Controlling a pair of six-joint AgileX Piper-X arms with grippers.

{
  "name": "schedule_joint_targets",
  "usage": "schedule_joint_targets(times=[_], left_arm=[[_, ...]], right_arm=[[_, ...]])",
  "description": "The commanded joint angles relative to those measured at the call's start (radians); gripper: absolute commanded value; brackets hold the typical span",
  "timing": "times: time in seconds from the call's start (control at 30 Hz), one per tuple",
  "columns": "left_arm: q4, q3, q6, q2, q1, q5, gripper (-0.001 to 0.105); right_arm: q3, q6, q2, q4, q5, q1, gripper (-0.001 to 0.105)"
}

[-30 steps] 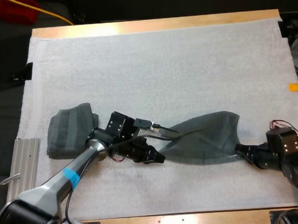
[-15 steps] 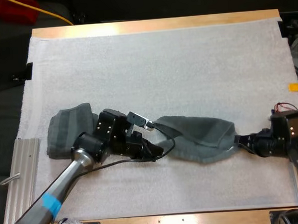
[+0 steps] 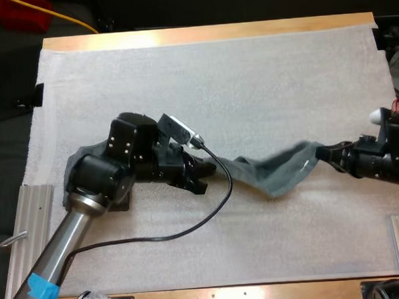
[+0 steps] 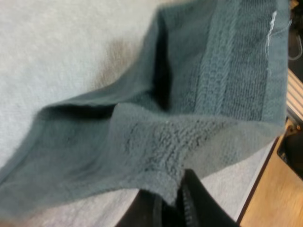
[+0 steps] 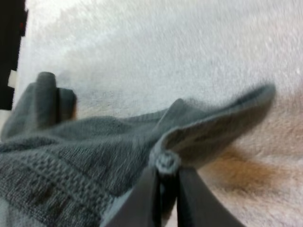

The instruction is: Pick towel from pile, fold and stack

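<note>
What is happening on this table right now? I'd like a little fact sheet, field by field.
Surface: white mat on a wooden table
Towel in play: dark grey-green towel, drawn out into a long band between the two hands
Left hand: shut on one end of that towel
Right hand: shut on the other end
Second towel: at the mat's left side, partly hidden under the left arm
Fold: not yet made

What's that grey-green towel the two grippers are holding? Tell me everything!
The towel is dark grey-green and fuzzy, with a woven band near one edge. It hangs stretched and creased over the white mat, sagging in the middle. The left gripper pinches one end, the right gripper the other.
</note>
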Motion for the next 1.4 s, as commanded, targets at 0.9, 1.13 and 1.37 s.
schedule_joint_targets(times=[0.9,1.13,1.37], left_arm=[[0.394,-0.189,-0.068,-0.184,-0.271,-0.302,0.0],[0.432,-0.189,-0.158,-0.213,-0.416,-0.382,0.0],[0.498,-0.189,-0.285,-0.213,-0.585,-0.504,0.0]], right_arm=[[-0.232,-0.138,-0.183,0.498,-0.056,0.002,0.002],[-0.232,-0.145,-0.235,0.58,-0.092,0.002,0.002],[-0.232,-0.132,-0.307,0.671,-0.097,0.002,0.002]])
